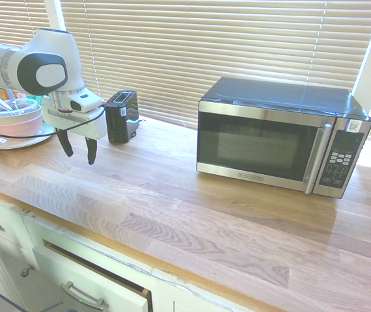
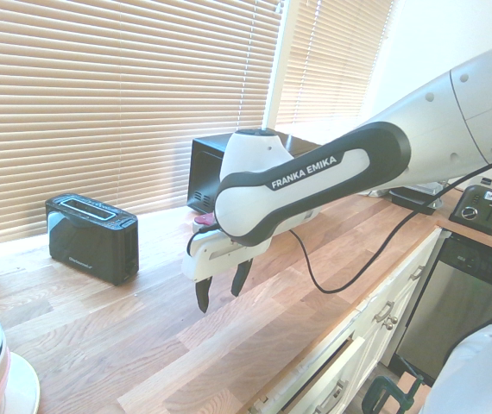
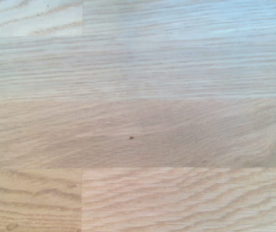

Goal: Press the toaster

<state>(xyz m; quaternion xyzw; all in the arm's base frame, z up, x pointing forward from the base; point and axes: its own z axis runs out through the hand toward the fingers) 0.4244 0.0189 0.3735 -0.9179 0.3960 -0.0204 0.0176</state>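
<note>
Toaster (image 1: 122, 116): small black box, upright on wooden counter, slotted top, by blinds.

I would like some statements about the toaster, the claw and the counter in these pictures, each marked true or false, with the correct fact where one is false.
1. The claw is pressing down on the toaster. False: it hangs over bare wood of the counter, beside the toaster and apart from it.
2. The claw is open and holds nothing. True.
3. The toaster stands upright near the window blinds. True.
4. The microwave has its door open. False: the door is closed.
5. The wrist view shows the slots of the toaster. False: it shows only the wood grain of the counter.
6. A drawer below the counter stands slightly open. True.
</note>
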